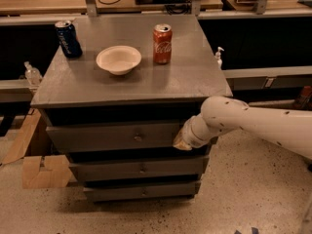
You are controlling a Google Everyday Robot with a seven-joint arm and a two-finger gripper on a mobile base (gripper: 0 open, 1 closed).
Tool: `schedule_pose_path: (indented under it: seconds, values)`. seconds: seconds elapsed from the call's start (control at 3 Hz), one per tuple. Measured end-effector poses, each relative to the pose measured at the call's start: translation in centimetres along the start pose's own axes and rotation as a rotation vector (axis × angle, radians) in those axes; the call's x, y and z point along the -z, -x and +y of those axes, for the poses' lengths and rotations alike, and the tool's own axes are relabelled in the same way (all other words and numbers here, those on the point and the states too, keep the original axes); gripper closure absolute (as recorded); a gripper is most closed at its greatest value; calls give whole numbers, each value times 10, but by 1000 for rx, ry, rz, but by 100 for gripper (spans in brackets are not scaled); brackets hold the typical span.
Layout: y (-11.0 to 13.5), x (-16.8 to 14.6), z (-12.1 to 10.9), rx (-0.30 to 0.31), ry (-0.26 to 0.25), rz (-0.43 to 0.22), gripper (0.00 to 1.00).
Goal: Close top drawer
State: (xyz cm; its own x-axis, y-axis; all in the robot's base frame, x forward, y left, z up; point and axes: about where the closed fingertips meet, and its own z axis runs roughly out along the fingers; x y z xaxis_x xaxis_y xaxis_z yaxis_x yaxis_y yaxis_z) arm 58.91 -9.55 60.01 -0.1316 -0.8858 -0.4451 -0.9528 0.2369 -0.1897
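Note:
The top drawer (97, 136) is a wide grey wooden front with a small dark knob (138, 138) at its centre, under the grey cabinet top (195, 84). It stands out a little further than the two smaller drawer fronts below. My gripper (179, 141) is at the end of the white arm (253, 123), which comes in from the right. The gripper presses against the right end of the top drawer front, to the right of the knob.
On the cabinet top stand a blue can (68, 38), a white bowl (118, 59) and a red cola can (162, 43). Middle drawer (139, 169) and bottom drawer (141, 191) sit below. Cardboard pieces (41, 171) lie on the floor at left. A bench (39, 4) runs behind.

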Motion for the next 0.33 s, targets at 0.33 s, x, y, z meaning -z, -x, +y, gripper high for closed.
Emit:
schedule_pose_path:
  seconds: [0.33]
  values:
    - [-2,0,-4,-9,-5,8,100]
